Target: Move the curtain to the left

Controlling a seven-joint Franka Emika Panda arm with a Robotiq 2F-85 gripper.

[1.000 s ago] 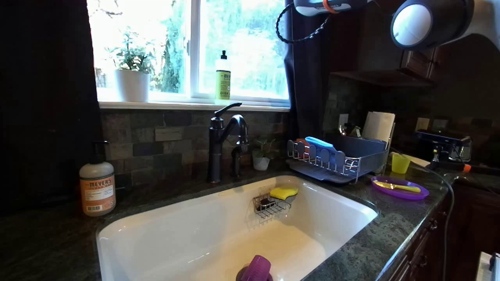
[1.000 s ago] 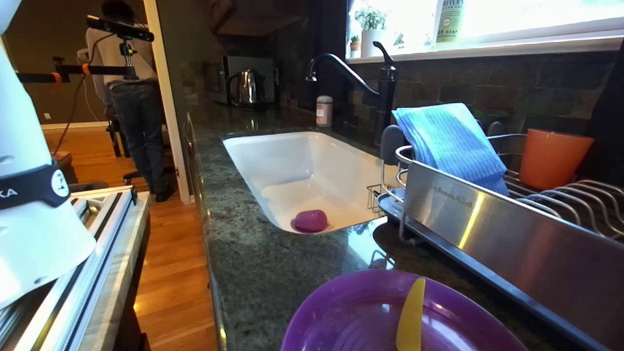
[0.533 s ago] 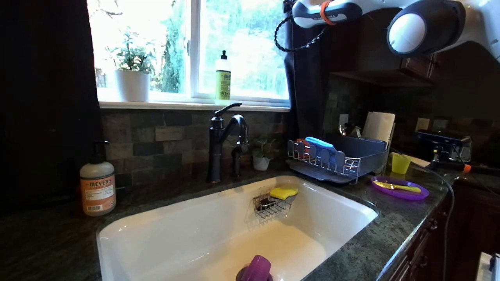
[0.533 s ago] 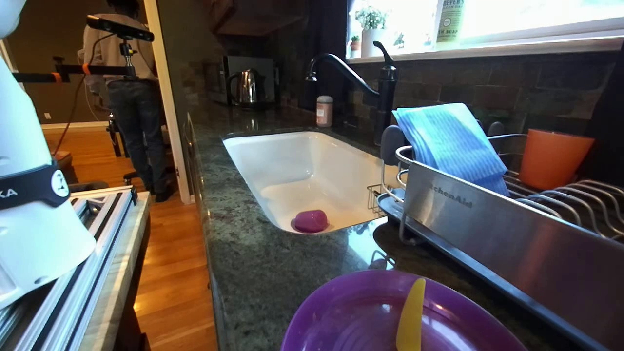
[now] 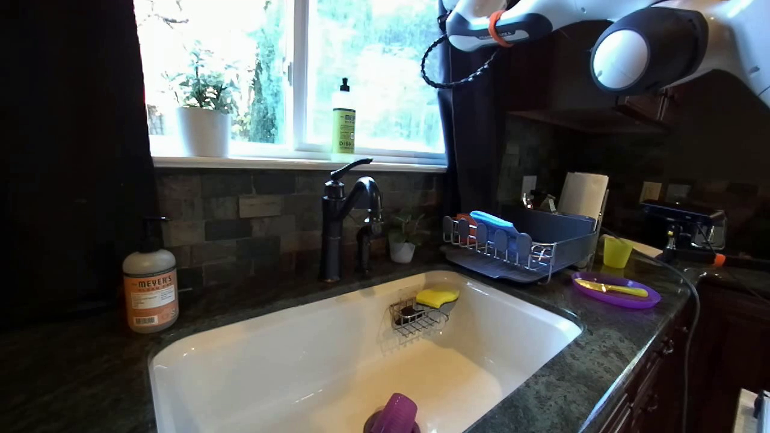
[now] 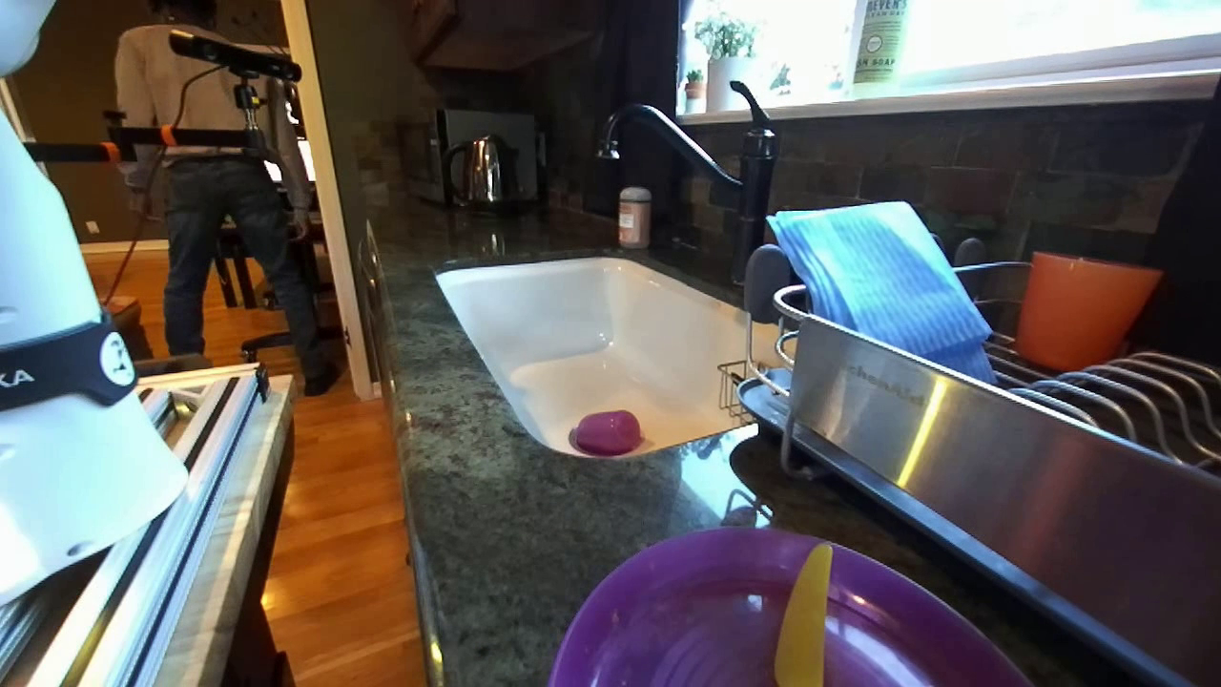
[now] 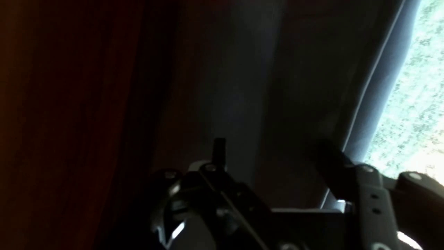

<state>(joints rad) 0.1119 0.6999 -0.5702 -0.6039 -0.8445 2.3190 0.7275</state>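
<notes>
The curtain (image 5: 472, 132) is a tall dark navy drape with soft vertical folds. It hangs at the right side of the window in an exterior view, behind the dish rack. In the wrist view the curtain (image 7: 236, 86) fills the middle as dim folds, with its lit edge and the bright window on the right. My gripper (image 7: 272, 147) is open, its two fingers wide apart in front of the fabric. Nothing shows gripped between them; contact with the fabric cannot be told. In the exterior views the fingers are out of view; only the arm (image 5: 502, 29) shows, at the upper right in one and at the left in the other.
A black featureless panel (image 5: 66, 150) stands left of the window. The faucet (image 5: 332, 234), a soap bottle (image 5: 343, 129) on the sill, a small potted plant (image 5: 402, 249) and the dish rack (image 5: 541, 261) are below. A cable loop (image 5: 430, 78) hangs from the arm. Wood (image 7: 69, 104) is at wrist-view left.
The arm has come down and slightly left in an exterior view, with its cable loop lower. The curtain shows no clear movement. A person in the background has shifted.
</notes>
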